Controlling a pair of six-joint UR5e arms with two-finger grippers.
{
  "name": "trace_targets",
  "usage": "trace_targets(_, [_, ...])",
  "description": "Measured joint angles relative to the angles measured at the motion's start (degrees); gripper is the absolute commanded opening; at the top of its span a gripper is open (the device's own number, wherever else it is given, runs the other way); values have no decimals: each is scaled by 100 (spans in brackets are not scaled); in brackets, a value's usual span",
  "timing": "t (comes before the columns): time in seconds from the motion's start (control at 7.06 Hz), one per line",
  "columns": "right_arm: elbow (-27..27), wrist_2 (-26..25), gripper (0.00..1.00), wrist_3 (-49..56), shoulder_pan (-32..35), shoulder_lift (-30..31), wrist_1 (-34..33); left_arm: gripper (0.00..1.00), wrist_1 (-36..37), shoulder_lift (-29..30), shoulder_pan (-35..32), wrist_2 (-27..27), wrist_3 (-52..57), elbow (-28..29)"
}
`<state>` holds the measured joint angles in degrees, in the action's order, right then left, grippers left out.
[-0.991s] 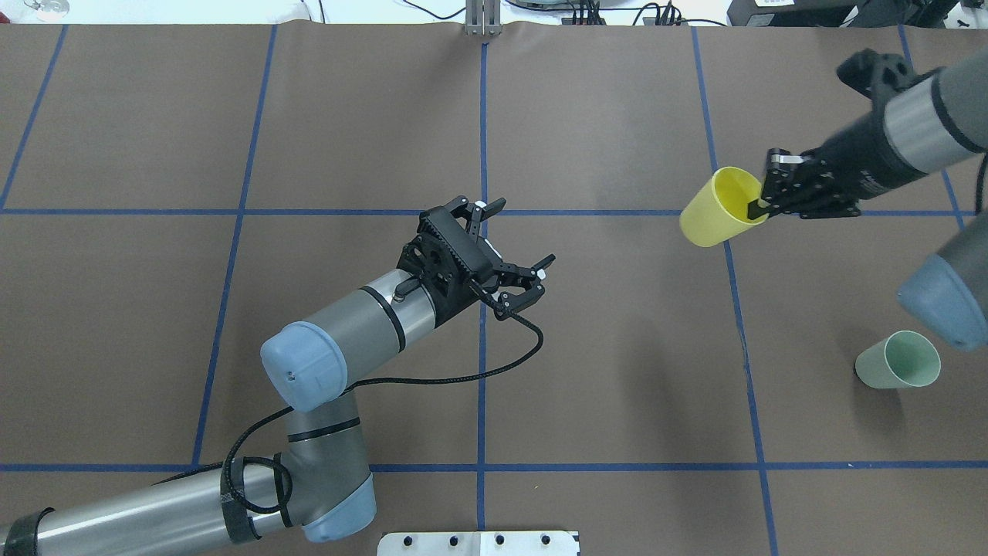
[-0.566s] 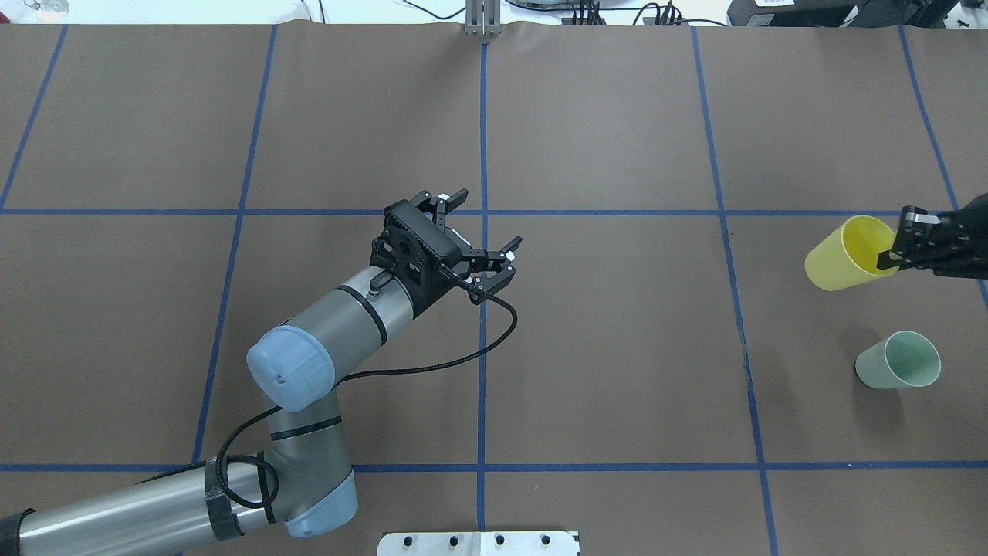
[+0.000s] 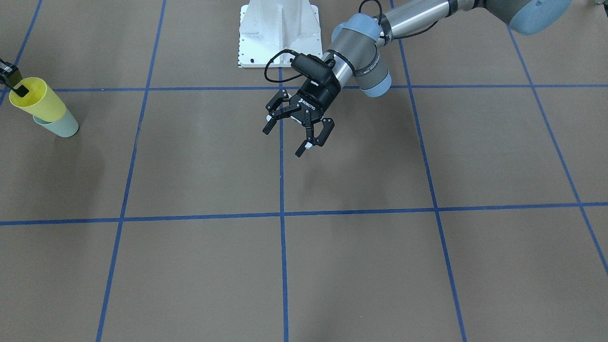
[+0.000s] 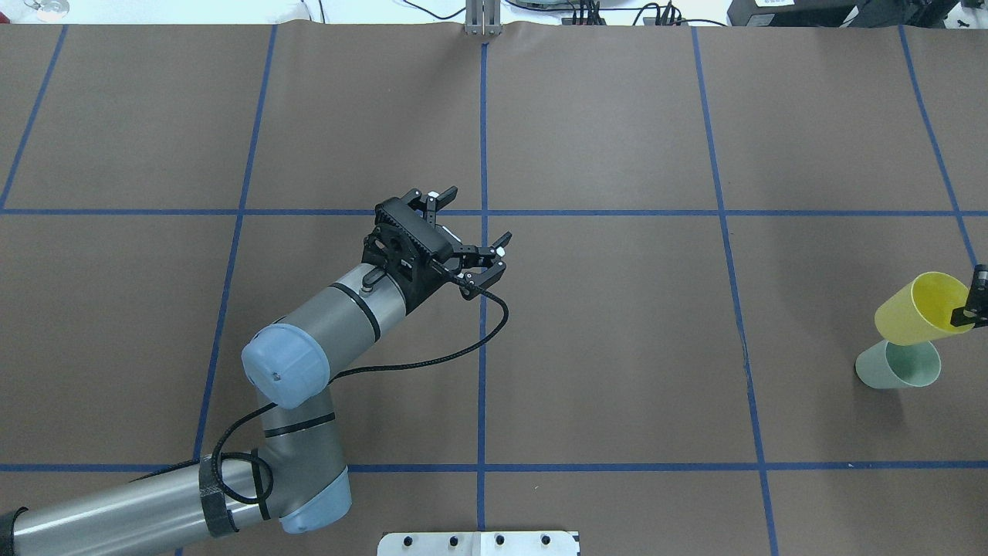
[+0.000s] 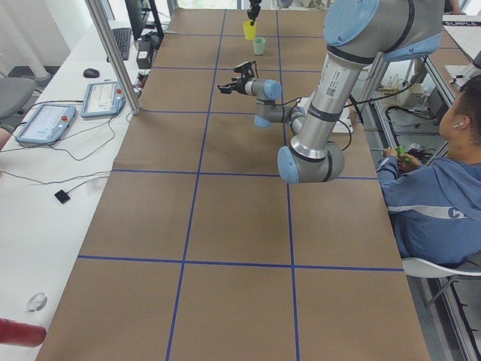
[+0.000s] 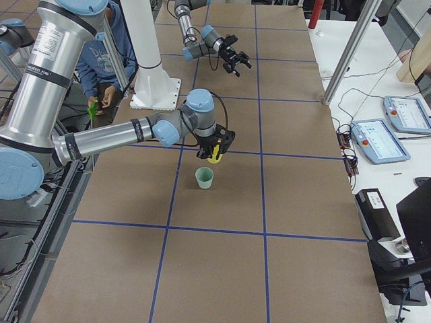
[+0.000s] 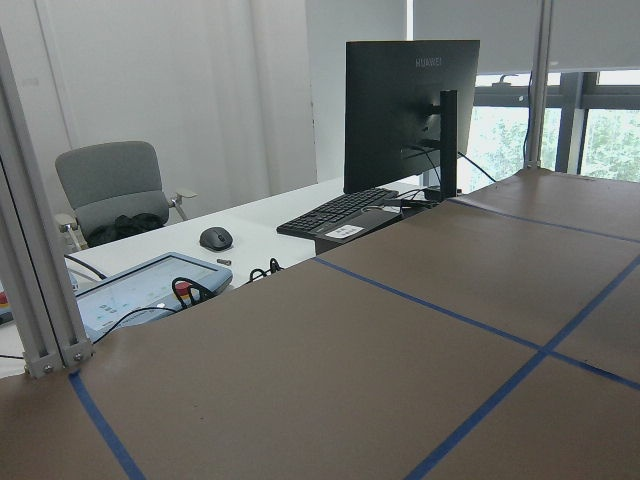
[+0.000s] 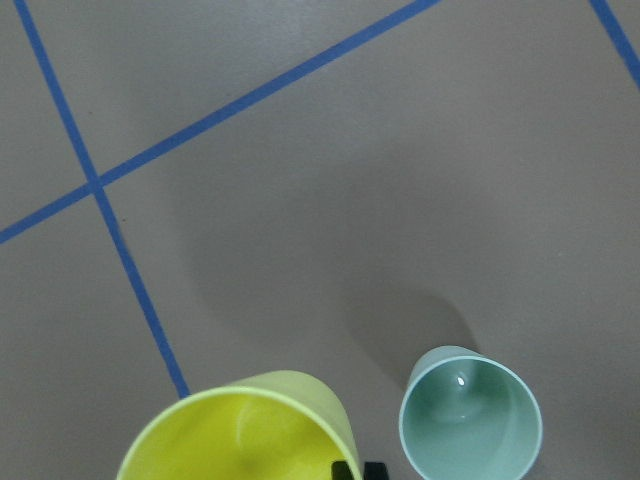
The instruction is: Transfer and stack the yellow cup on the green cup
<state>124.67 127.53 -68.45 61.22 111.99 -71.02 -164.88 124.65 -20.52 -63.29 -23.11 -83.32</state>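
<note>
Brown taped table [image 4: 617, 347]: right gripper [image 4: 966, 310] pinches the yellow cup [image 4: 915, 313] by its rim, upright, raised beside the green cup [image 4: 899, 369], not yet nested. Left gripper [image 4: 478, 213] hangs spread and empty mid-table. Aligning, lowering and release look left to do.

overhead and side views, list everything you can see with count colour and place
table: 1, brown with blue grid
green cup: 1, pale green, upright at the table's right end
yellow cup: 1, bright yellow, held upright off the table, close by the green cup
monitor: 1, black, side desk
teach pendants: 2, grey, side desk
person: 1, blue top, seated behind the robot
left hand: 1, black, open and empty over the table's middle
right hand: 1, black, shut on the yellow cup's rim
</note>
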Motion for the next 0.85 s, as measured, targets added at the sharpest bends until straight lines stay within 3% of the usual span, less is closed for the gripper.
trace_targets(0.85, [-315,68,0,120,-104,185,-25,99,0,-23,4,1,-1,-8])
